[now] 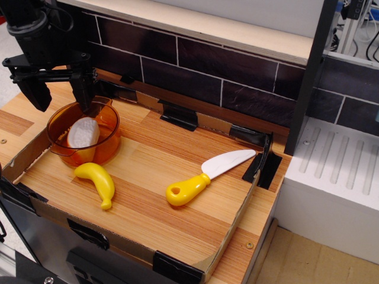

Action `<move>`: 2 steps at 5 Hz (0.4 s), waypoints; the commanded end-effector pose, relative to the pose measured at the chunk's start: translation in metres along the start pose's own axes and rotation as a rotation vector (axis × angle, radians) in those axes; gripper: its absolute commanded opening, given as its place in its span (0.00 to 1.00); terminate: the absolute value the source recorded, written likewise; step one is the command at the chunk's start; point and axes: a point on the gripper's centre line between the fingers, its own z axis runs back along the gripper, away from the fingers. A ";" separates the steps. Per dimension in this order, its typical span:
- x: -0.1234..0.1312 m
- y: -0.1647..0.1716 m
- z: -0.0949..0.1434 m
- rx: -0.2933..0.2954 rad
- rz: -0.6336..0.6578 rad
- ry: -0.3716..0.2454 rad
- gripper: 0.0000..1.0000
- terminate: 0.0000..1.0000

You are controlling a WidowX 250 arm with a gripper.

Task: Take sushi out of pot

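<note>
Wooden tray (177, 177) with low cardboard edging is filling most of the counter. Black gripper (59, 97) is hanging over the tray's far left corner, jaws spread wide, gripping nothing. Orange pot (59, 151) is sitting just below it, holding the sushi (83, 132), white side showing, leaning against the pot's near wall. Sushi is lying just nearer than the fingertips, not touching them. Yellow-handled knife (208, 174) is lying mid-tray to the right. Banana (98, 180) is resting just beside the pot's near side.

Behind the wooden table (177, 177) runs a dark tiled wall (225, 77), with a white ridged cabinet (337, 177) just right.
</note>
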 end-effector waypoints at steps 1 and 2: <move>-0.001 -0.004 -0.004 -0.001 -0.001 -0.005 1.00 0.00; -0.005 -0.006 -0.011 0.002 -0.001 -0.004 1.00 0.00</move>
